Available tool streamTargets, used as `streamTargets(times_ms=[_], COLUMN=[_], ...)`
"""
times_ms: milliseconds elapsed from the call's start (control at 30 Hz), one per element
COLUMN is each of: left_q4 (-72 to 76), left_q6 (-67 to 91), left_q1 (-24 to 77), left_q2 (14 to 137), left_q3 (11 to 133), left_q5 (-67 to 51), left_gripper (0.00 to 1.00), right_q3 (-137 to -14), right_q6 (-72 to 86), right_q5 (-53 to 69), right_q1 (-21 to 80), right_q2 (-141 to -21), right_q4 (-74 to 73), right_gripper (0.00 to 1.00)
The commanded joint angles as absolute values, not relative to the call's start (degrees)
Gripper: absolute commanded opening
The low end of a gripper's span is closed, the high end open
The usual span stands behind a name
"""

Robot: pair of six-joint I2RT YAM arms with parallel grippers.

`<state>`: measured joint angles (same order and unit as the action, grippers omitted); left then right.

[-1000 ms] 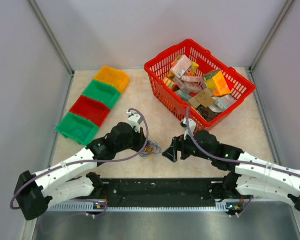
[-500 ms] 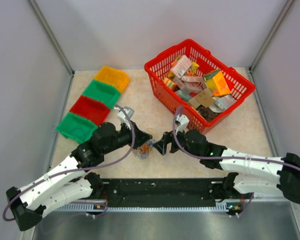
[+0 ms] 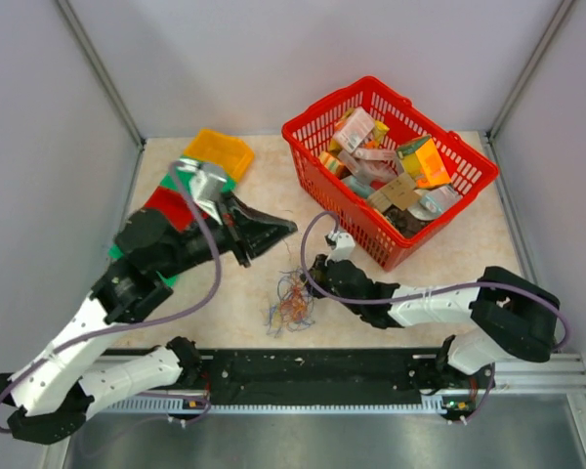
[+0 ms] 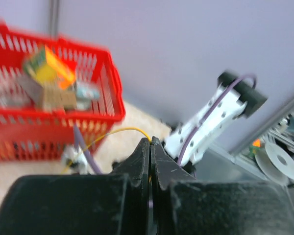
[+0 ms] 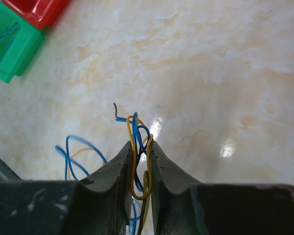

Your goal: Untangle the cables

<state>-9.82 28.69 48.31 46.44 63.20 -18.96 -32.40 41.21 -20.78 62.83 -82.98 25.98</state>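
At table (image 3: 236, 311) front-centre, cables (image 3: 291, 301) sit knotted, mostly tangled. Right gripper (image 5: 139, 145), at the knot's 2 o'clock edge, pinches several of them. Left gripper (image 4: 150, 142), high at 12 o'clock, clamps one yellow strand (image 4: 122, 129). Sorting's barely begun, most left to do.

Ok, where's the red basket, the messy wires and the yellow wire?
red basket (image 3: 328, 102), top view, on its left rim.
messy wires (image 3: 291, 301), top view, middle of the tangle.
yellow wire (image 4: 120, 130), left wrist view, top of its curve.
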Motion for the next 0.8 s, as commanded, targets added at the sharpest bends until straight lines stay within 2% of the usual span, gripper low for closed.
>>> streamTargets(times_ms=[0, 167, 333, 433, 533, 667, 767], left_q4=[-18.7, -26.1, -29.3, -28.7, -26.6, -26.2, -25.8], left_q6=[14.7, 9.8, 9.9, 11.0, 12.8, 14.6, 16.8], left_q1=[48.2, 48.2, 48.2, 48.2, 48.2, 48.2, 46.9], left_q2=[46.5, 48.7, 51.3, 51.7, 51.5, 53.5, 56.4], left_q3=[83.3, 94.9, 97.4, 94.2, 87.7, 77.8, 70.8], left_q5=[-12.8, -0.9, 7.5, 9.6, 12.6, 18.3, 20.6], left_gripper=[0.00, 0.00, 0.00, 0.00, 0.00, 0.00, 0.00], right_q3=[-31.1, -26.6, -24.3, -25.3, -26.2, -25.1, -23.1], right_q6=[43.9, 43.1, 39.4, 34.9, 32.0, 29.3, 28.0], right_q5=[-27.8, -32.0, -33.3, -31.7, -31.1, -31.3, -31.1], right_q1=[63.3, 63.2, 63.3, 63.3, 63.3, 63.2, 63.0], right_q2=[-82.5, -79.8, -73.8, -69.2, -63.8, -57.5, -53.5], right_q4=[24.4, 21.4, 18.9, 15.2, 11.0, 8.0, 7.0], right_gripper=[0.19, 0.20, 0.24, 0.31, 0.31, 0.20, 0.21])
